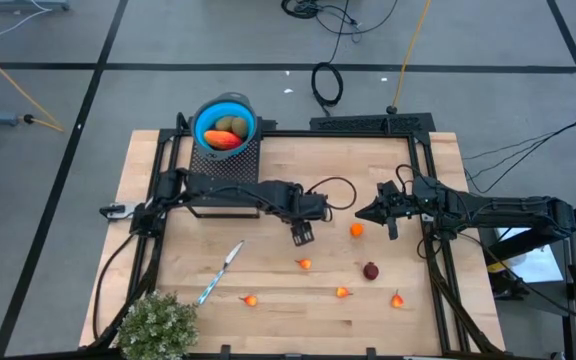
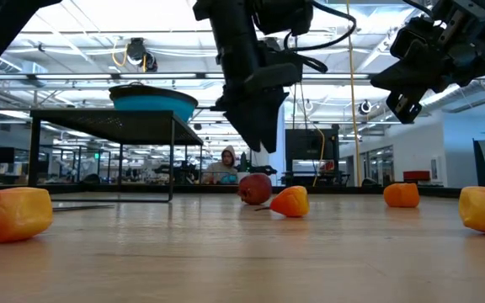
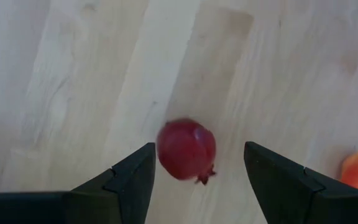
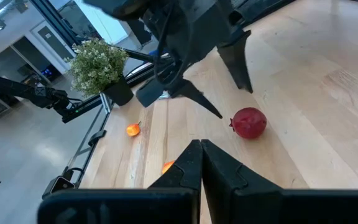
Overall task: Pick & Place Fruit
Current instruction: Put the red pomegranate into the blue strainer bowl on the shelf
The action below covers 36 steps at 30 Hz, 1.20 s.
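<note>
Jaws spread on the left gripper, nothing pinched between them; jaws pressed together and empty on the right gripper, parked high in the upper right of the low view.

Nearest in the low view: two small orange-red pieces at the left and right edges of the frame, loose on the wooden table. Farther in, another such piece just right of centre, touching or just beside the dark red ball as seen from there. Directly above that ball, the left gripper, pointing down, tips apart from the fruit and not yet around it. In the left wrist view, the ball framed between the two fingers. Beyond, toward the right, a round orange fruit. Farthest, in the upper left of centre, the blue bowl raised on a black stand.

Progress, as a judgement: about a third done. In the bowl, from the high view: two olive-brown ovals and the long red-orange piece. Left on the table: seven fruits, the dark red ball likely next.

Orientation: ball round, no real long axis, its little crown nub toward the lower right of the left wrist frame. Long red-orange piece flat across the lower part of the bowl, long axis roughly left to right in the high view, slightly tilted.
</note>
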Tool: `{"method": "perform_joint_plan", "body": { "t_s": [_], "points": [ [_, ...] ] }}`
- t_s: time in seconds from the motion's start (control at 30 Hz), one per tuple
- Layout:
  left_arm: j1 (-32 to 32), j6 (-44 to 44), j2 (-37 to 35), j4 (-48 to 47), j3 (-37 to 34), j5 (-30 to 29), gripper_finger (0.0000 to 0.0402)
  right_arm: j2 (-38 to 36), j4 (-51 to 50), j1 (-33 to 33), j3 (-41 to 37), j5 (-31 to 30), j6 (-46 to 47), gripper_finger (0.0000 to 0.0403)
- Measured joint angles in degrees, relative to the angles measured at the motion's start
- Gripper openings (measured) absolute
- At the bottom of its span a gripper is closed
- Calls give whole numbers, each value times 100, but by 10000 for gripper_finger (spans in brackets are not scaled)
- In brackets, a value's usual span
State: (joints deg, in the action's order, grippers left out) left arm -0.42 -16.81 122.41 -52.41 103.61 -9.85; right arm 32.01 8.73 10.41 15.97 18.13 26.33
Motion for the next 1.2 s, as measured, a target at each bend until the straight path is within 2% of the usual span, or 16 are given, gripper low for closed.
{"method": "perform_joint_plan", "body": {
  "t_s": [0.27,0.5,0.83,1.2],
  "points": [
    [126,-481,9,177,-189,96,297,0,0,-1,-2,1,-1,0],
    [24,-284,11,241,-269,18,332,0,0,-2,-2,1,0,0],
    [45,-276,11,603,-734,-168,334,-2,0,0,-7,2,0,0],
    [51,-140,42,863,-802,-218,324,0,2,-1,-7,1,0,0]
  ]
}}
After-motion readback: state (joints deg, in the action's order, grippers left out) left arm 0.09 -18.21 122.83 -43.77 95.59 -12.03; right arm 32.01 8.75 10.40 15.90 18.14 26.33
